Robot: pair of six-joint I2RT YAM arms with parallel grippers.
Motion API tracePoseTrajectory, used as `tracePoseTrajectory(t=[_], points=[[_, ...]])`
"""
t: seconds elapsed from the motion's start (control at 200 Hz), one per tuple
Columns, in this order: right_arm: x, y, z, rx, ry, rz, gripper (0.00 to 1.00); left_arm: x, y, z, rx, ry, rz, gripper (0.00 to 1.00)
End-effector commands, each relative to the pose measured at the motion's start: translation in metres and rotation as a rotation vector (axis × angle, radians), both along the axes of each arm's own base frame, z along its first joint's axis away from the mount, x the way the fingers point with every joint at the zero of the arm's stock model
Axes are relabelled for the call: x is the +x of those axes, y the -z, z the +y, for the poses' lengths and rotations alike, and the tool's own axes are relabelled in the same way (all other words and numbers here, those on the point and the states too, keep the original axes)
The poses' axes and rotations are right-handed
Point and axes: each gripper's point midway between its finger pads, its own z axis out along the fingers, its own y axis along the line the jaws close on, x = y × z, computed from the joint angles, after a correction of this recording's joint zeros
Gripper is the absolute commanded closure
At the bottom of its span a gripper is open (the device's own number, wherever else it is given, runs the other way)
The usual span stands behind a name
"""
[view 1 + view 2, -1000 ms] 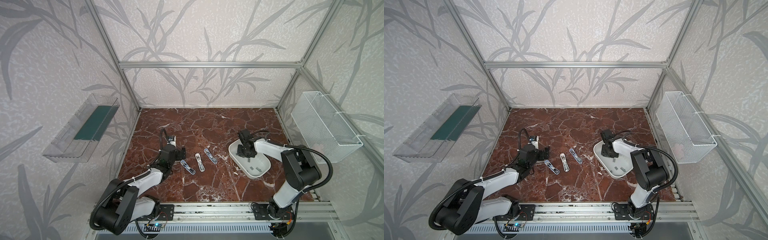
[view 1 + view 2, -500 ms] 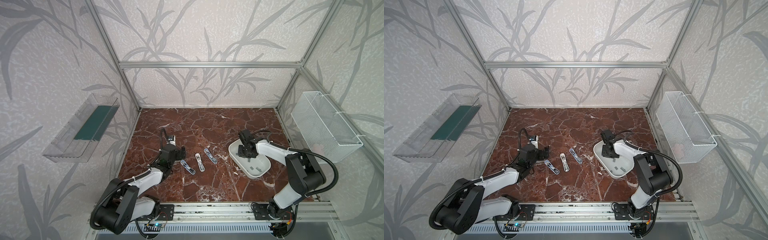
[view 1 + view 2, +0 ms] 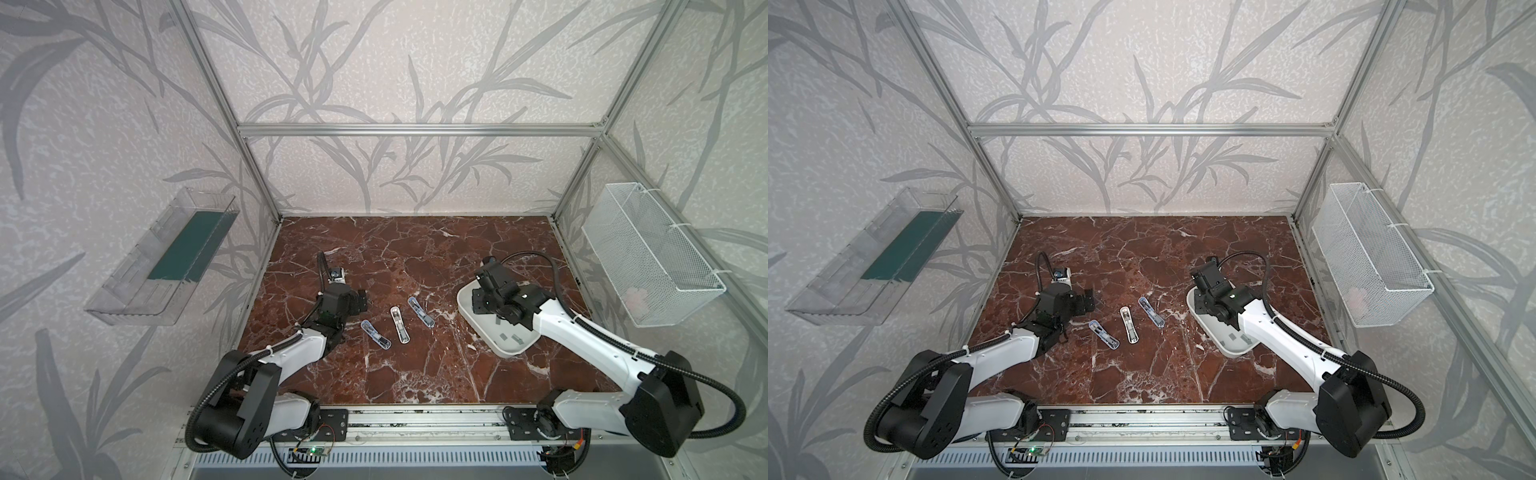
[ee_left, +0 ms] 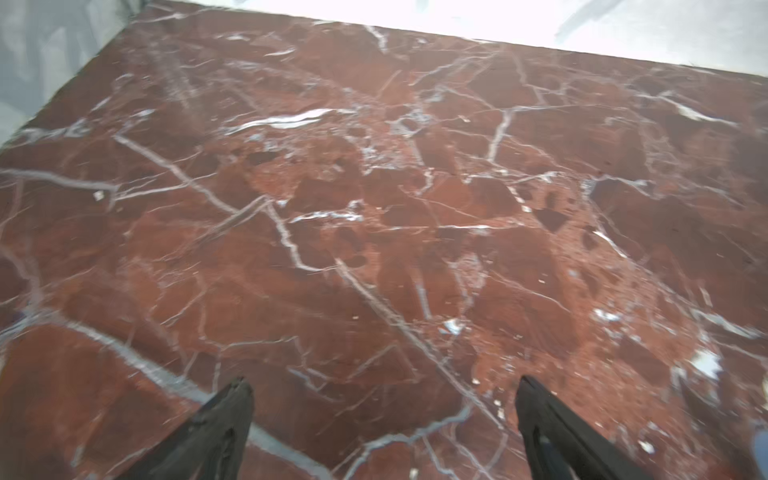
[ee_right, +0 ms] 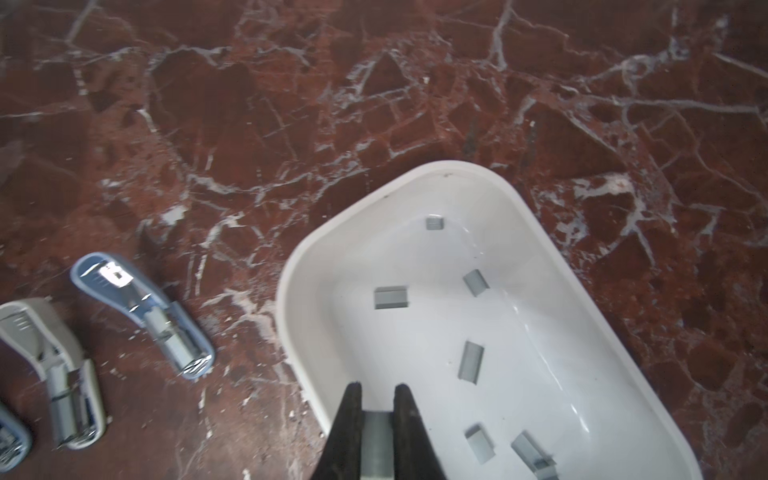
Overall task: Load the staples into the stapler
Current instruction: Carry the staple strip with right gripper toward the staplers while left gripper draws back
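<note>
Lying scattered, staples (image 5: 390, 297) look flat, grey, rectangular.

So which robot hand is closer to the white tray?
Right. The right gripper is over the white tray, shut on a staple strip; the left gripper sits open beyond the three staplers.

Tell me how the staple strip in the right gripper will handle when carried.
The staple strip looks thin, grey and metallic, so it is probably stiff and very light. Only the narrow fingers of the right gripper pinch its smooth sides, so it may slip or twist. Being flat, it should not roll if dropped into the tray.
</note>
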Motion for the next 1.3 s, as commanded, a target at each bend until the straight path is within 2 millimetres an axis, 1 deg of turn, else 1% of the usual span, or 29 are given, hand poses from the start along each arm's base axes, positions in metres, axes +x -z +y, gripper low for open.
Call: tracePoseTrajectory(t=[0.0, 0.05, 0.155, 0.21, 0.255, 0.28, 0.29, 0.325, 0.375, 0.43, 0.475, 0.515, 0.59, 0.63, 0.66, 0.67, 0.69, 0.775, 0.83, 0.915, 1.065, 1.295], points=[[-0.001, -0.025, 0.032, 0.02, -0.06, -0.087, 0.88, 0.0, -0.006, 0.013, -0.054, -0.083, -0.016, 0.01], [-0.005, -0.028, 0.053, 0.029, -0.111, -0.106, 0.88, -0.001, -0.007, 0.013, -0.059, -0.081, -0.021, 0.01], [-0.016, -0.025, 0.095, 0.028, -0.213, -0.122, 0.88, -0.005, -0.01, 0.013, -0.088, -0.072, -0.019, 0.01], [-0.023, -0.024, 0.118, 0.028, -0.276, -0.129, 0.88, -0.016, -0.013, 0.019, -0.113, -0.107, 0.036, 0.01], [-0.029, -0.022, 0.136, 0.025, -0.331, -0.135, 0.88, -0.025, -0.021, 0.018, -0.147, -0.115, 0.053, 0.01], [-0.03, -0.021, 0.144, 0.023, -0.355, -0.135, 0.88, -0.03, -0.028, 0.016, -0.17, -0.102, 0.047, 0.01], [-0.036, -0.021, 0.153, 0.027, -0.388, -0.134, 0.88, -0.032, -0.03, 0.015, -0.176, -0.097, 0.049, 0.01], [-0.044, -0.018, 0.168, 0.029, -0.444, -0.134, 0.89, -0.039, -0.037, 0.012, -0.201, -0.078, 0.034, 0.01], [-0.05, -0.011, 0.187, 0.045, -0.513, -0.122, 0.88, -0.05, -0.044, 0.013, -0.21, -0.063, -0.004, 0.01], [-0.055, -0.005, 0.205, 0.058, -0.587, -0.115, 0.88, -0.058, -0.043, 0.024, -0.18, -0.087, -0.071, 0.01], [-0.058, 0.0, 0.217, 0.055, -0.634, -0.109, 0.88, -0.064, -0.034, 0.037, -0.16, -0.14, -0.124, 0.01], [-0.06, 0.004, 0.226, 0.053, -0.67, -0.104, 0.89, -0.067, -0.028, 0.047, -0.176, -0.195, -0.162, 0.01], [-0.065, 0.006, 0.241, 0.054, -0.738, -0.094, 0.89, -0.066, -0.024, 0.048, -0.2, -0.198, -0.169, 0.01], [-0.068, 0.009, 0.247, 0.041, -0.769, -0.088, 0.89, -0.066, -0.023, 0.049, -0.192, -0.206, -0.146, 0.01], [-0.07, 0.006, 0.25, 0.036, -0.786, -0.096, 0.89, -0.064, -0.02, 0.048, -0.189, -0.204, -0.13, 0.01], [-0.07, 0.015, 0.251, 0.017, -0.789, -0.08, 0.89, -0.063, -0.02, 0.047, -0.191, -0.203, -0.13, 0.01], [-0.071, 0.02, 0.252, 0.0, -0.795, -0.07, 0.89, -0.061, -0.018, 0.045, -0.191, -0.194, -0.122, 0.01], [-0.074, 0.029, 0.258, -0.025, -0.821, -0.035, 0.89, -0.054, -0.012, 0.039, -0.184, -0.166, -0.081, 0.01], [-0.076, 0.037, 0.261, -0.048, -0.841, -0.014, 0.89, -0.052, -0.008, 0.038, -0.176, -0.165, -0.046, 0.01], [-0.08, 0.045, 0.265, -0.083, -0.899, -0.003, 0.89, -0.05, -0.007, 0.036, -0.181, -0.155, -0.041, 0.01], [-0.076, 0.051, 0.272, -0.12, -0.937, -0.014, 0.88, -0.055, -0.011, 0.04, -0.19, -0.173, -0.085, 0.01], [-0.084, 0.057, 0.28, -0.084, -0.97, 0.028, 0.88, -0.06, -0.017, 0.044, -0.201, -0.187, -0.138, 0.01]])
